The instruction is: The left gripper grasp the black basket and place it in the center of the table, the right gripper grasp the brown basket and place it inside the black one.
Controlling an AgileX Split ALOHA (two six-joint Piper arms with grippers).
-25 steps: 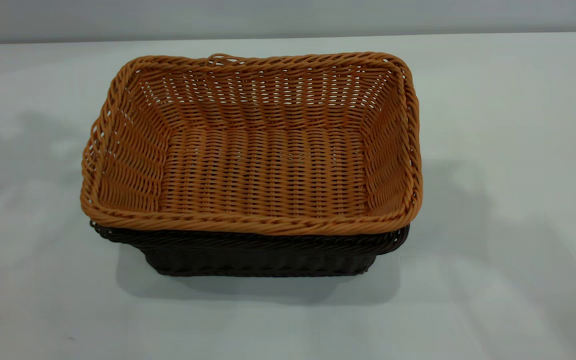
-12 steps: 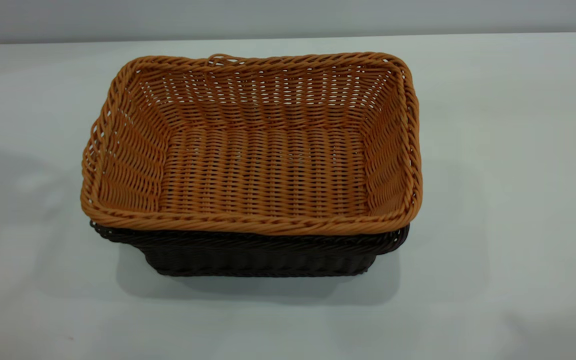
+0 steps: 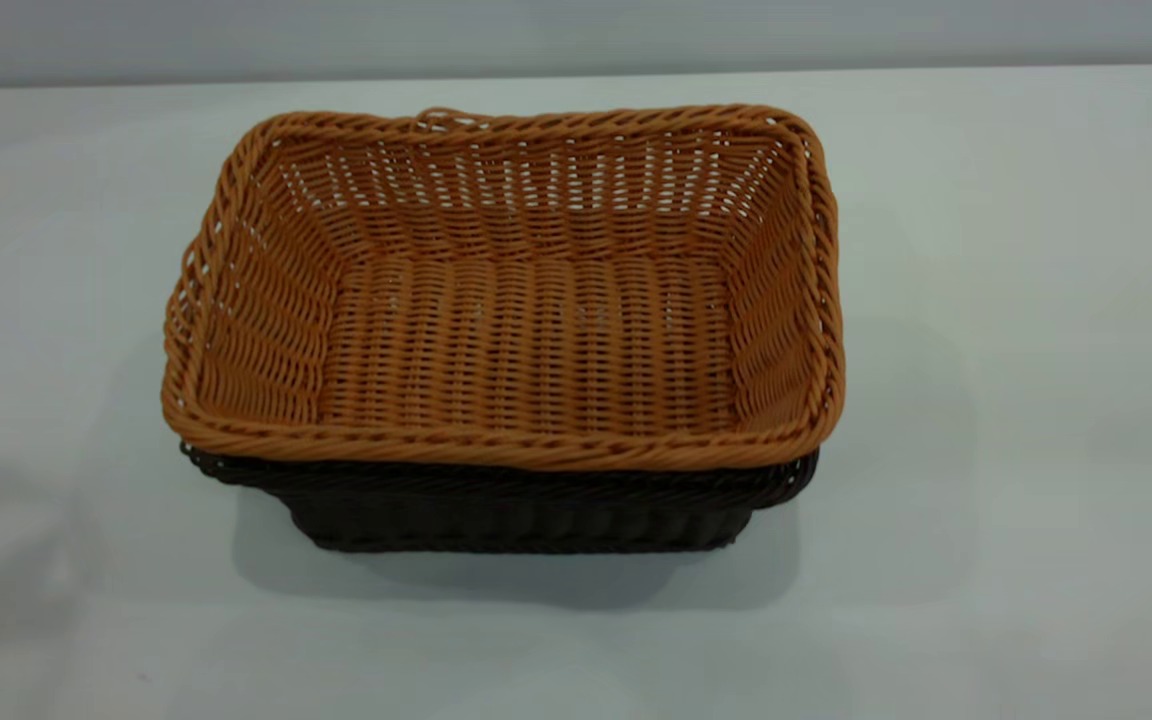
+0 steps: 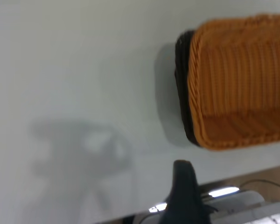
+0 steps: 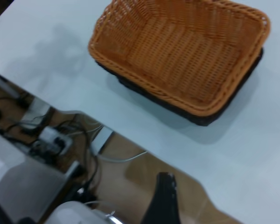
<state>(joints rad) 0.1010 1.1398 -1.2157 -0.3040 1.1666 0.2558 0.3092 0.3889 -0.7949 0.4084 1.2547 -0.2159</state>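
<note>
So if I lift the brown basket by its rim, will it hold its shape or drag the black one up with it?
The brown basket looks stiff: its woven walls stand flared without sagging. The open weave suggests it is light for its size. It sits nested deep in the black basket, rims nearly touching, so the black one may lift with it.

Lab-style robot workspace, plain white table [image 3: 1036, 300], tangled cables [image 5: 79, 135] and electronics boxes [image 5: 51, 137] on the floor beside it
</note>
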